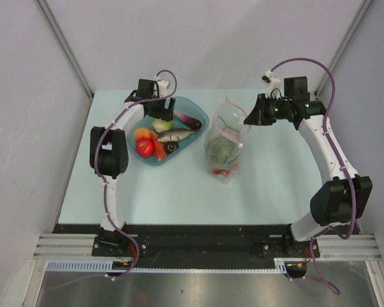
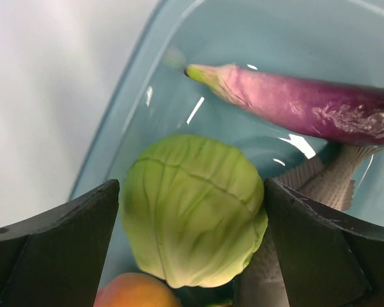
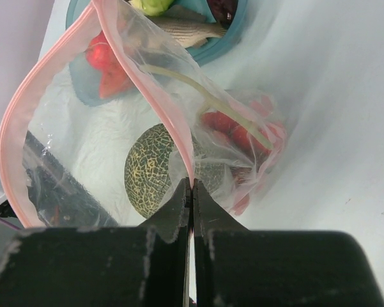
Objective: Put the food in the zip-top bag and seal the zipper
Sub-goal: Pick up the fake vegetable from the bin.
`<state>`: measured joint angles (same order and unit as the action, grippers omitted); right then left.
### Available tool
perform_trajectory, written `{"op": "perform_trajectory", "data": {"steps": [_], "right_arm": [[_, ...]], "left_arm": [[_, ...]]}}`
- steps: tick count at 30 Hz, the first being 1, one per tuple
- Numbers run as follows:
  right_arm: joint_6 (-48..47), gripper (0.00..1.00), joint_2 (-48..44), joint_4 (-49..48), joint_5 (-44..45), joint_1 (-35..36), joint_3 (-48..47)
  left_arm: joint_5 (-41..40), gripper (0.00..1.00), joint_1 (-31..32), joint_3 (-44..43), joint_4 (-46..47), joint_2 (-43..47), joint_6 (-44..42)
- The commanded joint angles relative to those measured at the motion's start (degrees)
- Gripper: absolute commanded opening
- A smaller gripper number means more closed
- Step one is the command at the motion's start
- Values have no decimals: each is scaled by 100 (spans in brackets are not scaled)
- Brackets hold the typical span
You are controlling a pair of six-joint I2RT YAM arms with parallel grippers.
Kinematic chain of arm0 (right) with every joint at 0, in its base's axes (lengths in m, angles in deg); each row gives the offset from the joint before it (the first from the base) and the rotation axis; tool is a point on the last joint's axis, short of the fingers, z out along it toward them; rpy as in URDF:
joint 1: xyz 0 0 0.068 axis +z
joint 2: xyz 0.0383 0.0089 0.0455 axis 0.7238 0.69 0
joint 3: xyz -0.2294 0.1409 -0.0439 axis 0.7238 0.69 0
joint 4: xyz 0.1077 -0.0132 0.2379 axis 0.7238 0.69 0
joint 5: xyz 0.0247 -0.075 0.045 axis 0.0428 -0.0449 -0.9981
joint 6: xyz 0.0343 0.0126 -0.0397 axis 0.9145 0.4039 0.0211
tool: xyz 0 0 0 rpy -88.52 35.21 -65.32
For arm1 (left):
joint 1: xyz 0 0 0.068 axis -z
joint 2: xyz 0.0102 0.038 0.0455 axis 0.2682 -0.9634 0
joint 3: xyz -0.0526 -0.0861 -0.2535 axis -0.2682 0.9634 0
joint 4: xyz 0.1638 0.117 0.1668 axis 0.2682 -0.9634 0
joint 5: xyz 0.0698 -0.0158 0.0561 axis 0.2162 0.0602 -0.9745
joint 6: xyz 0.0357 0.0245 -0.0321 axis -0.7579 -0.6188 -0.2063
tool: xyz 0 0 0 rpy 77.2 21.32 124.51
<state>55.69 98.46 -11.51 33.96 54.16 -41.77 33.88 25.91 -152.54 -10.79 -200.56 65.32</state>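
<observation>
The left gripper (image 2: 192, 246) hangs inside the blue tray (image 1: 200, 117), jaws spread wide on either side of a light green cabbage (image 2: 192, 217); whether the fingers touch it is unclear. Beside the cabbage in the tray lie a purple eggplant (image 2: 307, 105), a grey fish (image 1: 174, 135), a tomato (image 1: 144, 147) and an orange (image 1: 142, 133). Just right of the tray lies the clear bag (image 1: 223, 144), holding a netted green melon (image 3: 150, 169) and small red pieces (image 3: 236, 137). The right gripper (image 3: 192, 192) is clamped tight on the bag's pink zipper (image 3: 25, 109), holding the mouth lifted and open.
</observation>
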Motion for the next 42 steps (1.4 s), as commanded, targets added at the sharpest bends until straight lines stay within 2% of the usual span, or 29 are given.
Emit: {"op": "perform_trajectory", "data": {"steps": [1,3,8,13,17,29,30,32,33,34,35,38,42], "right_arm": [[14,1,59,-97,52,56,-292],[32,1,68,-80,35,64,-336],[-143,1,121,8,-132,64,-362],[-249,3,191,87,-290,65,-441],[-284,3,174,113,-317,73,-442],[-311,3,182,122,-264,126,-424],[-311,3,173,122,-264,143,-433],[-311,3,191,113,-247,170,-433],[-320,3,191,113,-247,179,-441],[-328,3,200,113,-238,179,-442],[-328,3,200,122,-212,188,-450],[-337,2,191,122,-203,205,-442],[-337,2,200,70,-194,249,-433]], "left_arm": [[51,98,37,-179,-151,-136,-14],[68,98,29,-65,-151,-189,47],[25,90,46,-11,-177,-163,109],[-64,100,72,-126,-660,56,39],[-151,100,81,410,-459,479,-49],[-644,99,90,183,-695,-48,4],[-530,95,90,165,-704,-48,-23],[-442,81,90,147,-670,-5,-41],[-424,65,90,156,-643,109,-23],[-398,57,90,156,-600,179,-23],[-380,43,90,164,-556,267,-32],[-415,28,90,191,-459,619,-32],[-371,14,90,138,-441,1014,-67]]}}
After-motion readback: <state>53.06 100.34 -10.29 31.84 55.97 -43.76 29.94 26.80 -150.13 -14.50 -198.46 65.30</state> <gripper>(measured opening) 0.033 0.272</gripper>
